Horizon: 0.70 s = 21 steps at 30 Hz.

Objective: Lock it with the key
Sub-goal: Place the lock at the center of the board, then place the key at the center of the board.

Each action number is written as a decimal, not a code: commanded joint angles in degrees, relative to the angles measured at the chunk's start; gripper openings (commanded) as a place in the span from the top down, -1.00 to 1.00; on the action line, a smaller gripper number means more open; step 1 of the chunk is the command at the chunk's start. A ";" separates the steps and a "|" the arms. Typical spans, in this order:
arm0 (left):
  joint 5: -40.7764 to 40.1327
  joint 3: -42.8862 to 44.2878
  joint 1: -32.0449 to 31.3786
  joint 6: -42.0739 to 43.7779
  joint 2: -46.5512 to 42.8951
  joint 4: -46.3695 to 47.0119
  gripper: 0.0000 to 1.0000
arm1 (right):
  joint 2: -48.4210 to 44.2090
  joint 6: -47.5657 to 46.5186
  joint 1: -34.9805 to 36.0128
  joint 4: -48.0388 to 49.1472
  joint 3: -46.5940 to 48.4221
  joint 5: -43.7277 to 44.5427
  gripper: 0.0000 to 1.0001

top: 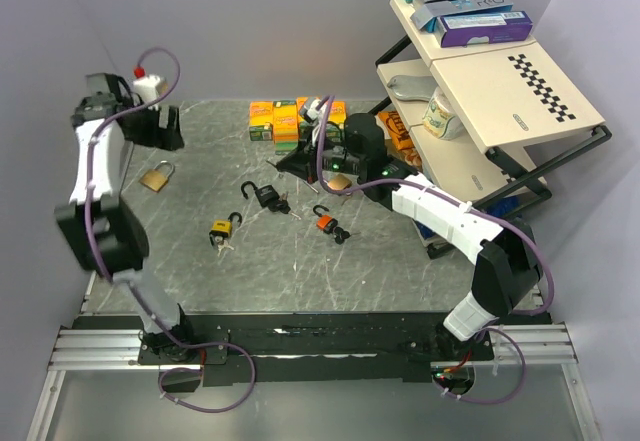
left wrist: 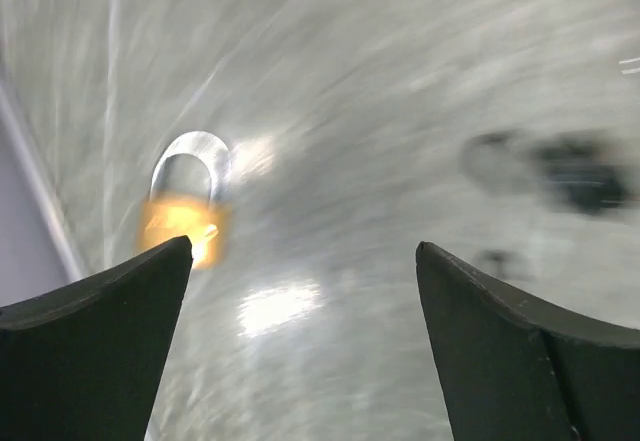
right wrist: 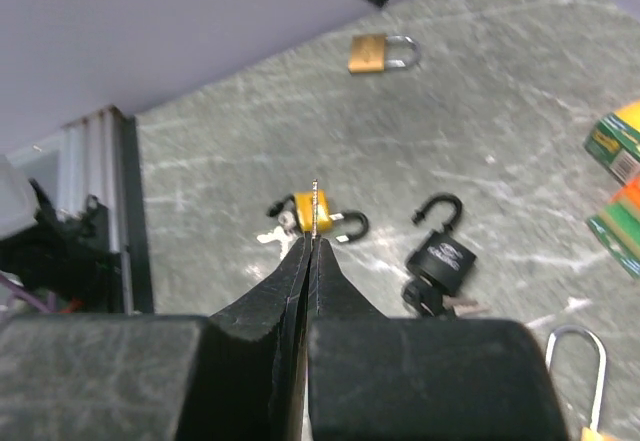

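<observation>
**Thin pinch on the key, no hand steadying a lock: slip and slide risks**

Right gripper (right wrist: 316, 243) is sitting fully closed, pinching a thin metal sliver that is poking past its tips. It is probably the key (right wrist: 316, 201) seen edge-on, but that is not certain. The pinch is looking very shallow, so the key is likely twisting or dropping if it is meeting a keyhole off-axis.

Left gripper (left wrist: 300, 251) is standing wide apart and holding nothing. Its wrist view is smearing with motion blur, so aiming from it is looking unreliable.

The brass padlock (top: 155, 176) is lying flat at the upper left of the top view, just below the left gripper, with its shackle looking closed. With nothing bracing a lock body, any padlock is probably sliding on the smooth table (top: 400, 281) under a key push.

I cannot tell which lock is being targeted.
- The black padlock (top: 264, 195) is lying at centre with its shackle swung open.
- The yellow padlock (top: 222, 231) is lying lower left of centre and is showing right behind the key tip in the right wrist view.
- The orange padlock (top: 325, 222) is lying just below the right arm.

Loose key bunches are lying beside these three and risk snagging the fingers.

Around the scene:
- Orange and green boxes (top: 275, 121) are crowding the top centre, close behind the right wrist.
- A white wrist camera is sitting at the upper left, just beside the left gripper.
- A shelf rack (top: 500, 91) is filling the upper right.
- Purple cables (top: 325, 151) are looping over both arms.
</observation>
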 commanded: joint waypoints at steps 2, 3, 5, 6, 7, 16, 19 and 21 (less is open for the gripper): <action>38.83 -10.03 -1.44 -1.45 -20.38 -0.97 -0.91 | -0.08 7.71 -0.40 7.86 3.24 -5.39 1.00; 42.95 -14.32 -1.96 -1.98 -23.97 0.08 -0.83 | 0.09 8.33 -0.40 8.39 3.33 -6.35 1.00; 47.82 -18.13 -5.98 -5.22 -27.68 5.51 -0.74 | 0.36 9.48 -0.31 9.62 3.42 -8.81 1.00; 48.09 -21.97 -7.93 -6.89 -31.44 8.06 -0.66 | 0.36 10.00 -0.22 9.80 3.33 -9.43 1.00; 48.01 -23.84 -10.03 -9.52 -33.21 13.05 -0.63 | 0.36 10.18 -0.14 10.33 3.07 -10.05 1.00; 51.00 -31.25 -21.03 -9.30 -39.30 15.57 -0.39 | -2.28 8.16 1.97 10.86 0.69 -15.94 1.00; 50.90 -30.54 -21.92 -6.38 -39.21 12.57 -0.30 | -2.81 7.46 2.15 10.77 0.17 -17.00 1.00; 52.05 -30.89 -22.01 -6.81 -39.30 13.09 -0.22 | -3.16 7.46 2.24 10.86 -0.18 -17.26 1.00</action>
